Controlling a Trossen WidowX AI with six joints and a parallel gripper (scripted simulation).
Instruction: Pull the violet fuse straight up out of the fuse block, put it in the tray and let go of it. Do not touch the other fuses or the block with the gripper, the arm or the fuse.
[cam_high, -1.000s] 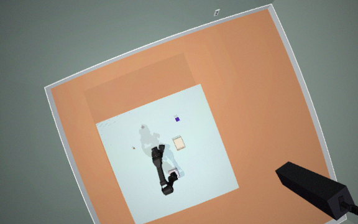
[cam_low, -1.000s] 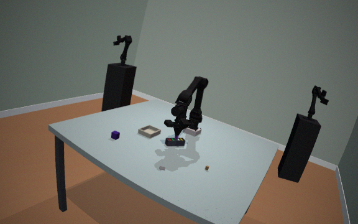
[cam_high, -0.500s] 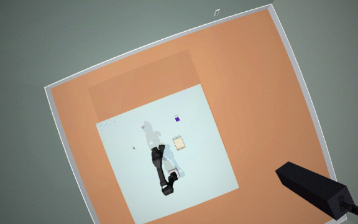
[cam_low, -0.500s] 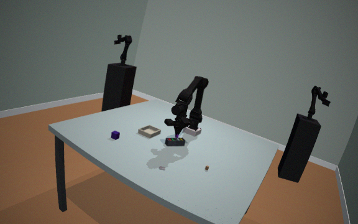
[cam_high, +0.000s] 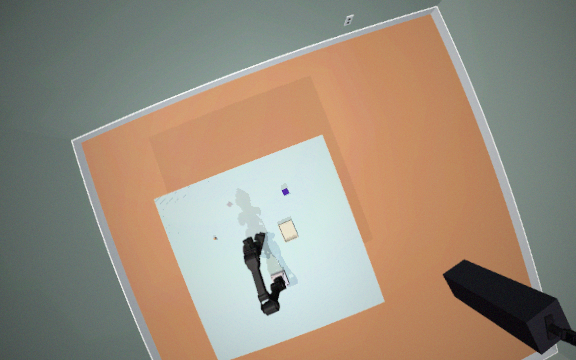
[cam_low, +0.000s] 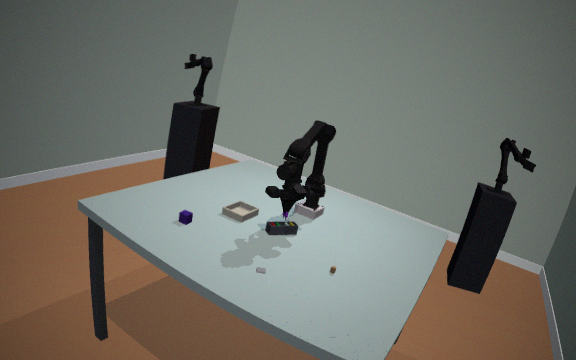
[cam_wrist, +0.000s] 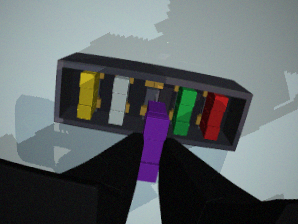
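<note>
Grey-green walls and an orange floor surround a pale counter (cam_low: 350, 260) carrying the arm, a fuse block (cam_wrist: 153, 103) and a beige tray (cam_low: 240, 210). Seen from the wrist, the claw (cam_wrist: 148, 163) pinches the violet fuse (cam_wrist: 153, 139) between its two dark fingers, and the fuse appears raised out of its middle slot, its lower end seemingly at about the level of the block's top. Yellow (cam_wrist: 87, 95) and white (cam_wrist: 119, 99) fuses sit in the slots at 9 o'clock of that slot, green (cam_wrist: 185, 112) and red (cam_wrist: 214, 116) at 3 o'clock, all seated and apart from the fingers.

By my reading the extraction step is in hand and nearly finished. Whether the fuse's bottom has fully left the slot cannot be told.

The next move calls for more straight lift until the fuse hangs well above its neighbours, then a carry toward the tray, which in the exterior view lies at about 10 o'clock from the block. Any sideways drift before clearance risks brushing the green or white fuse.
</note>
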